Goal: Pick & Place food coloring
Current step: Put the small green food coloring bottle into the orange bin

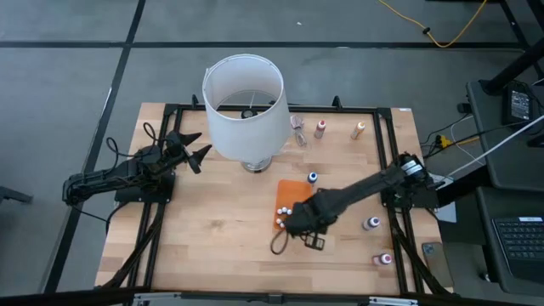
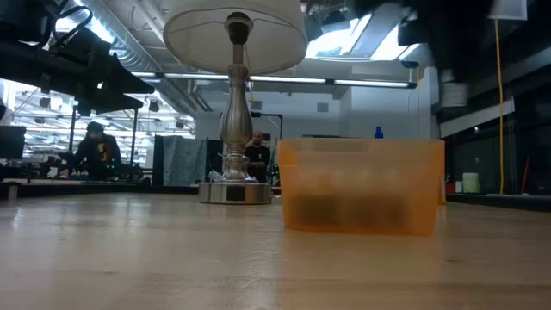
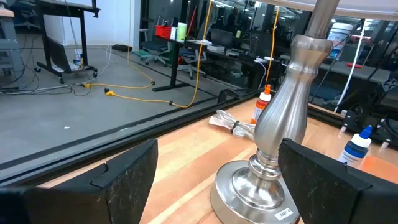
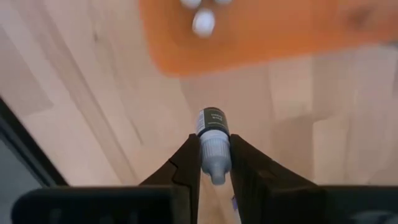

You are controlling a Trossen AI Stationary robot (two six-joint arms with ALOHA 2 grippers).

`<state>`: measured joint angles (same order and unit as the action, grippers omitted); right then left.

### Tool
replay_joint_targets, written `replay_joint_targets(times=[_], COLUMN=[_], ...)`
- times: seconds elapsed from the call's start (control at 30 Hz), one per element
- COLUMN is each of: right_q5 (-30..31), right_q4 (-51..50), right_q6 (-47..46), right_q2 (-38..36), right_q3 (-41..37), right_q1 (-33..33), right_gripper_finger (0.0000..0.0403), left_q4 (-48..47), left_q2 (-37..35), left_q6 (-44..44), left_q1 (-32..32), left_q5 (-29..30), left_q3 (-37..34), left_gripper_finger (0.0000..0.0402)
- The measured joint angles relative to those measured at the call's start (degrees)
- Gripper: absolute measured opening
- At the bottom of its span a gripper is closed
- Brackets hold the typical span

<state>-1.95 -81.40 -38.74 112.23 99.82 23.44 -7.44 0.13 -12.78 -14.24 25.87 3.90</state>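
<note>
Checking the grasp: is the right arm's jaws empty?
No: the right gripper is shut on a small grey-capped, dark-labelled food coloring bottle above the wooden table.

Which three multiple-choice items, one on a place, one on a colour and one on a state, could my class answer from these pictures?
1. Where is the right gripper?
A. inside the lampshade
B. over bare wood beside the tray
C. off the table

2. What colour is the tray?
A. orange
B. green
C. blue

3. How is the right gripper?
A. open and empty
B. shut on the lamp's stem
C. shut on a small bottle

Answers:
1 B: the right wrist view shows wood under it and the tray's edge just ahead.
2 A: the high and low views both show orange.
3 C: it pinches the small bottle from both sides.

The left gripper waits open by the lamp.
</note>
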Motion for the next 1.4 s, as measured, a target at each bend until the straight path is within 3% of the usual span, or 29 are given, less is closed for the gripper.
replay_joint_targets(times=[0.5,0.8,1.4], right_q5=[0.41,0.43,0.8], right_q4=[0.13,3.35,11.12], right_q6=[6.56,7.78,7.66], right_q2=[10.01,14.14,14.11], right_q3=[7.07,5.31,-0.16], right_q1=[-8.96,-9.79,-9.92], right_gripper_finger=[0.0069,0.007,0.0082], left_q4=[0.0,-0.02,-0.02], left_q2=[-0.01,0.01,0.01], left_q6=[0.0,0.0,0.0], left_q1=[0.0,0.0,0.0], left_q5=[-0.02,-0.02,-0.02], left_q3=[-0.02,-0.02,-0.02], left_gripper_finger=[0.0322,0.0322,0.0322])
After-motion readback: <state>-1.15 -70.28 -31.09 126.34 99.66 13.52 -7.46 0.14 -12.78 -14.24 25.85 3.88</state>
